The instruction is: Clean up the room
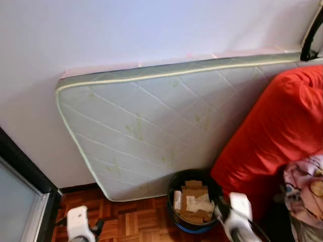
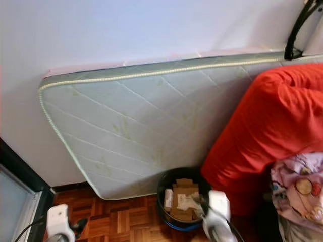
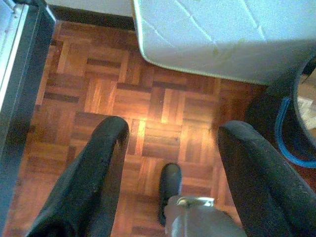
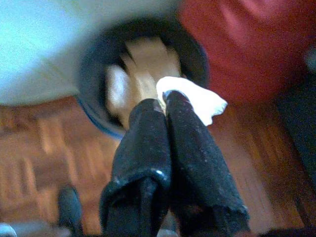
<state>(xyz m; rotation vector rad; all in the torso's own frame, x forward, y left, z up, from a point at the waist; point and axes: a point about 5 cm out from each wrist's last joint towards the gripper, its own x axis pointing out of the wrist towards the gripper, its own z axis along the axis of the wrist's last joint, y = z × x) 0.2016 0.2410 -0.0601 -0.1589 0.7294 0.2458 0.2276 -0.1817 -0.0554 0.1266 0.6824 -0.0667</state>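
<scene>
A black bin (image 1: 172, 187) with a blue base stands on the parquet floor, holding flattened cardboard (image 1: 193, 194) and paper. My right gripper (image 4: 165, 101) hangs just over the bin's near rim (image 4: 91, 54), shut on a crumpled white piece of paper (image 4: 197, 98) that sticks out past the fingertips. From the head, the right gripper (image 1: 220, 209) is at the bin's right edge. My left gripper (image 3: 170, 131) is open and holds nothing, high over bare floor to the left of the bin; its wrist (image 1: 81, 224) sits at the bottom left.
A pale green quilted mattress (image 1: 161, 116) leans on its side against the white wall, right behind the bin. A big red cushion (image 1: 282, 131) crowds the bin's right side, with patterned cloth (image 1: 305, 181) below it. A dark-framed glass door (image 1: 20, 201) bounds the left.
</scene>
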